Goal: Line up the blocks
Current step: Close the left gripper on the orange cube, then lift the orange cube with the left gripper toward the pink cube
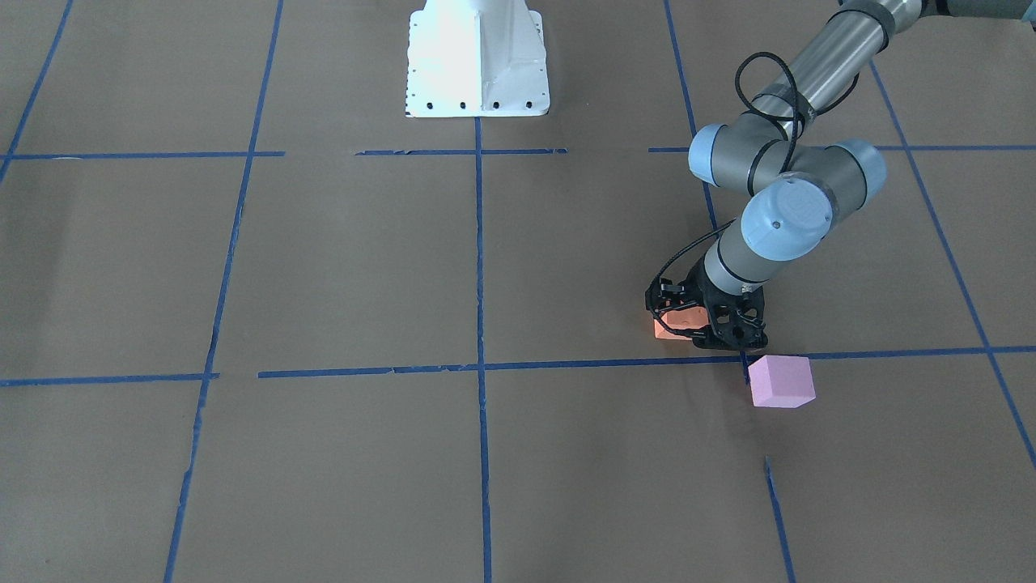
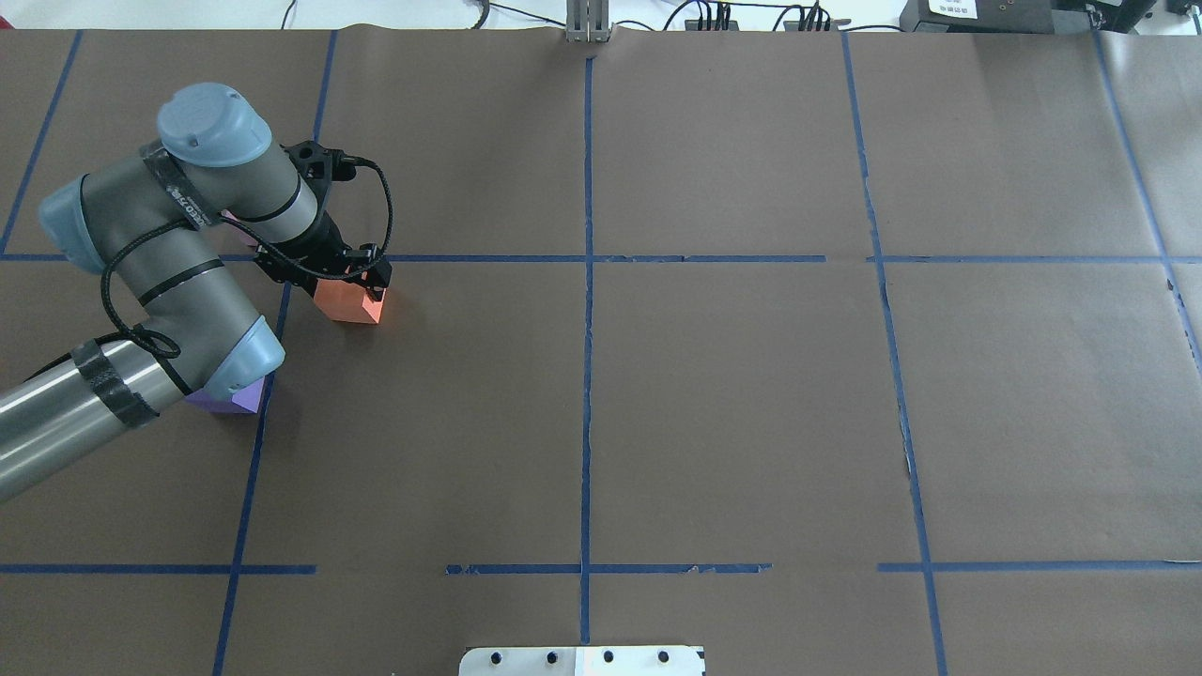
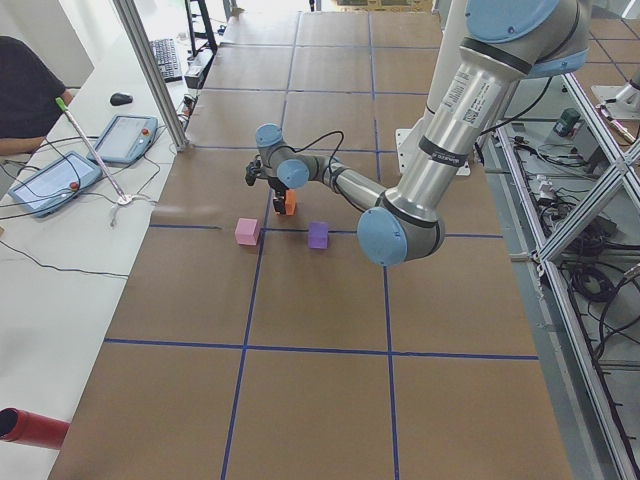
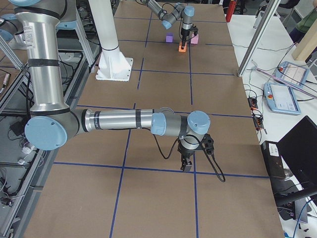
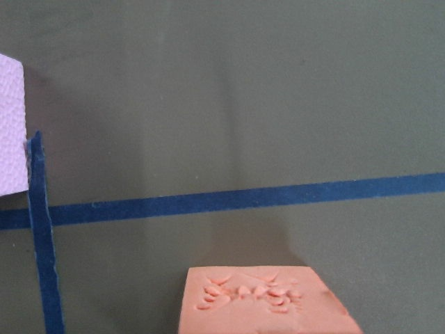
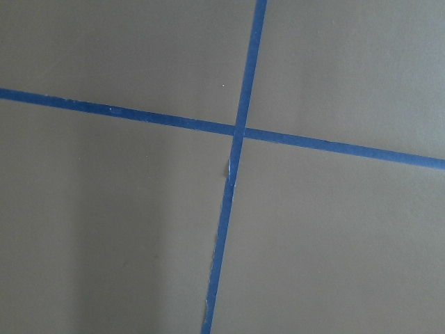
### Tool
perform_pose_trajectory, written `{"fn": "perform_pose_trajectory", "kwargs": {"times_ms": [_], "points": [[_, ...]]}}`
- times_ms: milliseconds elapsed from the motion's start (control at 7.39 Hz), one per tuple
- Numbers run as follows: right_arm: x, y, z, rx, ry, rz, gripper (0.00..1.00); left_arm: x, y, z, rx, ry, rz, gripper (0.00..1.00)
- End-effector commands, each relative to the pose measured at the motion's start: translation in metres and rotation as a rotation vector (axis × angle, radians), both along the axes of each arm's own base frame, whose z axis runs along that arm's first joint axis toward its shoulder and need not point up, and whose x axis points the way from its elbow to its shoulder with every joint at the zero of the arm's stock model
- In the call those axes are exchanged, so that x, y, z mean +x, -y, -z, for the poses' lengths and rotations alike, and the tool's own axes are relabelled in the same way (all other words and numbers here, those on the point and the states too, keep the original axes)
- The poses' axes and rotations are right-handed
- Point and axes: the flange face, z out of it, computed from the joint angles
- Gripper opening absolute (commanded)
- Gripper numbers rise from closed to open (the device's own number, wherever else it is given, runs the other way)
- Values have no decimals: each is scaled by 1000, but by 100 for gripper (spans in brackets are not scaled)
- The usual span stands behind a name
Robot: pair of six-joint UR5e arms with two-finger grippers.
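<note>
My left gripper [image 1: 689, 326] is down at the table with its jaws still open around the orange block [image 1: 670, 327], just on the robot's side of a blue tape line. In the overhead view the gripper [image 2: 353, 284] sits over the orange block [image 2: 349, 303]. The left wrist view shows the block's scuffed top face [image 5: 264, 300] at the bottom edge. The pale pink block [image 1: 780, 380] lies just beyond the tape line, close to the gripper. The purple block [image 2: 232, 399] is partly hidden under my left elbow. My right gripper [image 4: 187, 166] hangs low over the table far from the blocks; I cannot tell its state.
Blue tape lines [image 1: 481, 366] divide the brown table cover into squares. The white robot base [image 1: 477, 61] stands at the table's middle. The right wrist view shows only a tape crossing [image 6: 238, 131]. An operator's desk with tablets [image 3: 50, 180] runs along the far side.
</note>
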Motion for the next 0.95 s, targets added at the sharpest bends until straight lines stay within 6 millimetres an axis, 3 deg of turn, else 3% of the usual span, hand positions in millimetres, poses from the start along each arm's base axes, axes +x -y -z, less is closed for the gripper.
{"fn": "perform_pose_trajectory", "kwargs": {"times_ms": [0,135,271,541,812], "points": [[0,0,0,0,0,0,100,0,0,1,2,-1,0,38],[0,0,0,0,0,0,100,-2,1,5,7,-6,4,21],[0,0,0,0,0,0,100,-23,10,18,28,-20,35,19],[0,1,1,2,0,0,100,-99,28,48,58,1,95,20],[0,0,0,0,0,0,100,-170,19,30,94,61,73,20]]}}
